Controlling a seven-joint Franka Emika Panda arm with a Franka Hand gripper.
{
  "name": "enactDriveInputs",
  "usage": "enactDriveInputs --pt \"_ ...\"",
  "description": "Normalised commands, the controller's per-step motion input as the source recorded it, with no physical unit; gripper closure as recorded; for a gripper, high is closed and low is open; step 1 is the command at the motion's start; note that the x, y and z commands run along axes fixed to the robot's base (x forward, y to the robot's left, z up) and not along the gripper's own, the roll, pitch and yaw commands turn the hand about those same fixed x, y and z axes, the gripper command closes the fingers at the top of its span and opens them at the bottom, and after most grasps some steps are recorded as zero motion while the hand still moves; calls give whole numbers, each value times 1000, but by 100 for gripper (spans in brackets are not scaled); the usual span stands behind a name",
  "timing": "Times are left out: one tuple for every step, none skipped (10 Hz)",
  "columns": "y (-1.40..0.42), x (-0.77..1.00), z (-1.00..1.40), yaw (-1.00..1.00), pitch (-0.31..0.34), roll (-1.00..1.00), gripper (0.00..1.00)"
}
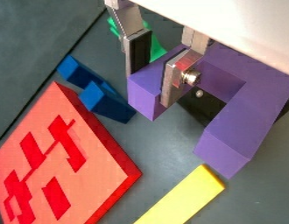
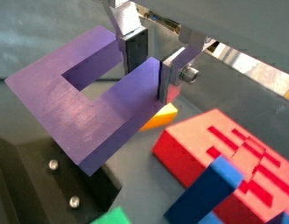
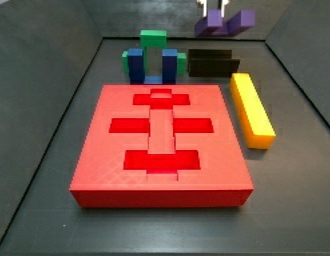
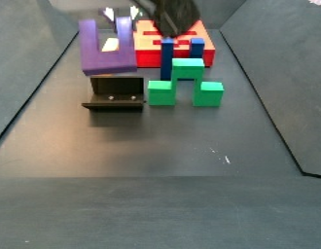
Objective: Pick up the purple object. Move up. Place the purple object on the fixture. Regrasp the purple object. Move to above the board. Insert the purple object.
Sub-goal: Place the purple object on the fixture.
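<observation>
Dark grey table (image 3: pixel 48 150) with low dark walls at its edges, carrying all items. Item: the board (image 3: pixel 161 140), large flat red square slab with darker red cross-and-rectangle recesses, lying flat near the middle of the table. Item: long yellow bar (image 3: pixel 252 108), lying flat just beside one edge of the board, parallel to it. Item: blue-and-green block cluster (image 3: pixel 153 58), standing just beyond the far edge of the board in a side view; green cubes and blue uprights together (image 4: pixel 180 80). Item: the fixture (image 4: pixel 114 95), low dark block standing beside the cluster, with bolt heads visible on it in a wrist view (image 2: pixel 59 179). Item: the purple object (image 4: pixel 103 49), matte U-shaped block, held in the air directly above the fixture and apart from it; in a side view it appears at the top edge of the picture above the dark block (image 3: pixel 223 19). Item: the gripper (image 1: pixel 160 66), above the fixture, jaws pinching one prong of the purple object (image 1: pixel 217 109); in both wrist views the silver fingers (image 2: pixel 174 70) press flat against opposite faces of that prong.
</observation>
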Motion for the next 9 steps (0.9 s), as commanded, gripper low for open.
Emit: enactDriveInputs --pt "-80 91 0 0 54 17 100" --pt "-226 183 -371 -254 511 0 100" --pt "-223 120 -434 -466 637 -117 100" --pt "-131 157 -340 -383 551 -280 100" --pt "0 209 -134 -83 197 -211 100" --pt "11 26 -43 0 6 -111 100" --pt "146 0 -97 0 0 -271 100" --pt "289 0 -174 0 3 -323 100" --pt "414 0 -200 0 0 -257 100"
